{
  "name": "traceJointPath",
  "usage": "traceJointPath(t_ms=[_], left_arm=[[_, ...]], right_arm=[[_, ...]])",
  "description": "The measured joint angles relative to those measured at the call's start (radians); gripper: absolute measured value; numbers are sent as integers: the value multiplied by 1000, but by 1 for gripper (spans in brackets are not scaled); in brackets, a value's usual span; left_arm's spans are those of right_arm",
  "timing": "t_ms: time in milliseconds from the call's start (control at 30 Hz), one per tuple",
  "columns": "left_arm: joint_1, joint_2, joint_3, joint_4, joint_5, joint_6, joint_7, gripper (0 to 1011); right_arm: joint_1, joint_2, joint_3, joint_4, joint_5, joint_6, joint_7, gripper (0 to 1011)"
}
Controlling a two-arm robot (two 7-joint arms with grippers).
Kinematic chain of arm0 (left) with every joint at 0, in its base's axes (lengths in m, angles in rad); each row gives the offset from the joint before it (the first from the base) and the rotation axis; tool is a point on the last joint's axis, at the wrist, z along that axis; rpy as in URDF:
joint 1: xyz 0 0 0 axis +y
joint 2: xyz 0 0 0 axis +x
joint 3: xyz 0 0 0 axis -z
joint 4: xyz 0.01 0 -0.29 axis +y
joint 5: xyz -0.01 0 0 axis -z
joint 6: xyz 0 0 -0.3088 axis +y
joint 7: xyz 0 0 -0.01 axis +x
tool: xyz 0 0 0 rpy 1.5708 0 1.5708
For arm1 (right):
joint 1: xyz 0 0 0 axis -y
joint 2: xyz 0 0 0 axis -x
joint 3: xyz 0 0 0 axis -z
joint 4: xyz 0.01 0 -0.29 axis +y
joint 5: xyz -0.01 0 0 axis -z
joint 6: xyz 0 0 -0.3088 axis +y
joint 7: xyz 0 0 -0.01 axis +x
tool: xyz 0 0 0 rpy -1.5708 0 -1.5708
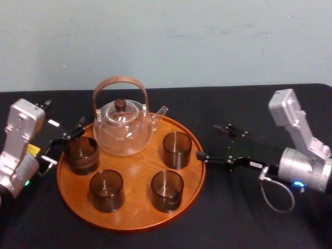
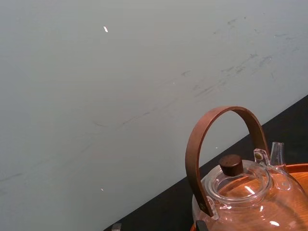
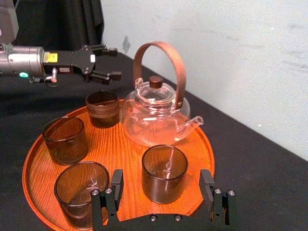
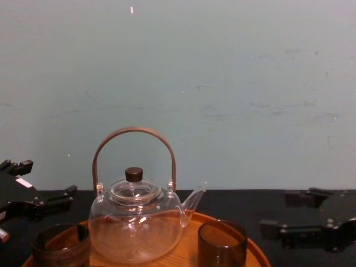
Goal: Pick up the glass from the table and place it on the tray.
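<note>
Well, your glass (image 1: pixel 177 149) stands upright on the tray (image 1: pixel 129 220), on its right-hand part, close to the rim and just beside the spout of the teapot (image 1: pixel 123 132). Your right gripper (image 1: pixel 208 141) hangs low over the table (image 1: pixel 233 218) just off the tray's right edge. Its fingers are spread wide and hold nothing. 1 fingertip sits just beside the rim, and the glass is a little beyond the tips, untouched. In the right wrist view you look out between the 2 spread fingers straight at that glass, and it stands apart from both.

The teapot is clear, with a brown hoop handle and a dark knob on its lid, and it stands at the back of the tray with its spout turned toward your right side. You have 2 more smoky glasses on the tray's near half, 1 at the front left (image 1: pixel 106 190) and 1 at the front right (image 1: pixel 167 190), apart from each other and from the glass. A squatter brownish ridged cup (image 1: pixel 81 154) sits by the tray's left rim, just beside the teapot.

Your left gripper (image 3: pixel 114 62) is at the tray's left side, near that ridged cup, with its fingers parted and empty; the right wrist view shows you a gap between the fingertips and the cup
</note>
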Motion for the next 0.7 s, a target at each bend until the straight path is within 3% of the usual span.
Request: traceJointPath(t_ms=[167, 300, 467, 700], left_arm=[[0, 0, 0, 0, 0, 0, 0, 1001], [0, 0, 0, 0, 0, 0, 0, 1001], [0, 0, 0, 0, 0, 0, 0, 1001], [0, 0, 0, 0, 0, 0, 0, 1001]], right_arm=[[-51, 36, 45, -49, 26, -28, -31, 1002], [-77, 40, 73, -69, 31, -45, -64, 1002], [-133, 3, 133, -94, 25, -85, -177, 1002], [-171, -58, 177, -91, -9, -122, -286, 1002]])
